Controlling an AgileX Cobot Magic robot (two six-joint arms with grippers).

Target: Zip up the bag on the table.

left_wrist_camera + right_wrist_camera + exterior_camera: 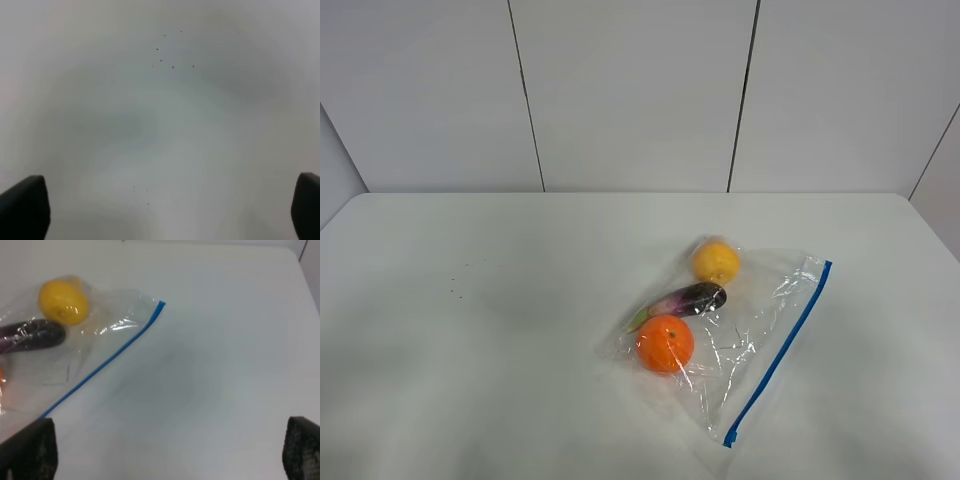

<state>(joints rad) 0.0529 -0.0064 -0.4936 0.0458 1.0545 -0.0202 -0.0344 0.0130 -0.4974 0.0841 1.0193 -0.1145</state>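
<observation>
Clear crinkled plastic catches the light as the bag (735,335) lies flat on the white bench (470,350), right of centre in the high view and turned on a slant, its blue zipper strip (780,350) running along the edge that faces the right arm's side. Through the film show a yellow fruit (717,262) at the far end, a dark purple eggplant-like piece (688,300) in the middle and an orange (665,343) nearest the camera, all bunched toward the closed side and away from the strip, which likely leaves the seal lying flat and free to be pressed. Neither arm appears in the high view. The right gripper (165,450) hangs above bare bench just beside the strip, its two dark fingertips (30,450) spread to opposite edges of its wrist view and holding nothing. The left gripper (160,210), likewise spread wide and empty, looks down on plain bench marked only by a few tiny dark specks (167,55), well apart from the bag. Nothing else stands on the surface and nothing blocks the way to the zipper; grey wall panels (630,90) close off the back. Whether the strip is already partly sealed cannot be told, and the work on it appears not yet begun.
</observation>
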